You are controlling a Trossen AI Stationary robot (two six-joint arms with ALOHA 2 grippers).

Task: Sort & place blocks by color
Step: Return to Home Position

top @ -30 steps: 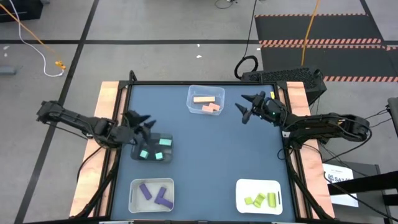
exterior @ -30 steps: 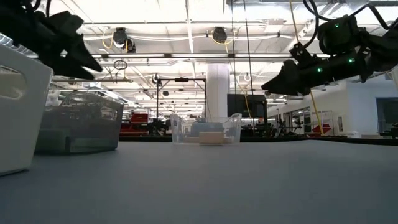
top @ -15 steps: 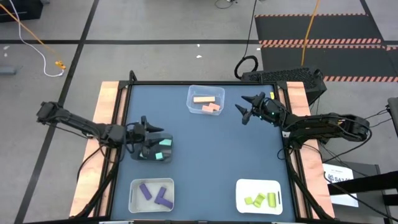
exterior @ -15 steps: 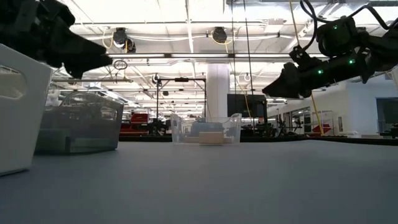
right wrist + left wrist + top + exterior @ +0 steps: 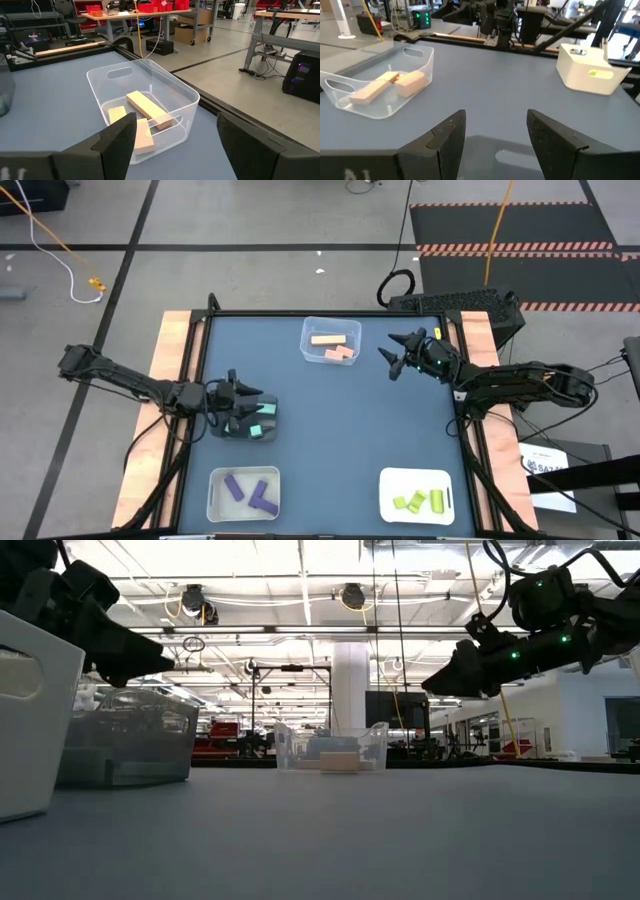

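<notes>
My left gripper [image 5: 248, 398] hovers open and nearly level over the black bin [image 5: 274, 420], which holds teal blocks [image 5: 256, 430]. Nothing is between its fingers in the left wrist view [image 5: 495, 135]. My right gripper [image 5: 390, 356] hangs open above the table, just right of the clear bin [image 5: 331, 340] holding pale orange blocks [image 5: 147, 111]. Its fingers are empty in the right wrist view [image 5: 172, 135]. Purple blocks [image 5: 250, 492] lie in the near-left bin [image 5: 214, 492]. Yellow-green blocks [image 5: 418, 501] lie in the white near-right bin [image 5: 390, 480].
The blue table top [image 5: 340, 430] lies bare between the four bins. Wooden side rails [image 5: 170, 340] and a black frame border the table. In the low view both grippers [image 5: 130, 645] [image 5: 450, 675] hang well above the surface.
My left gripper has sunk a little toward the black bin and turned partway, now nearly level, rolling about its own axis. Its fingers stay open. My right gripper has kept still.
</notes>
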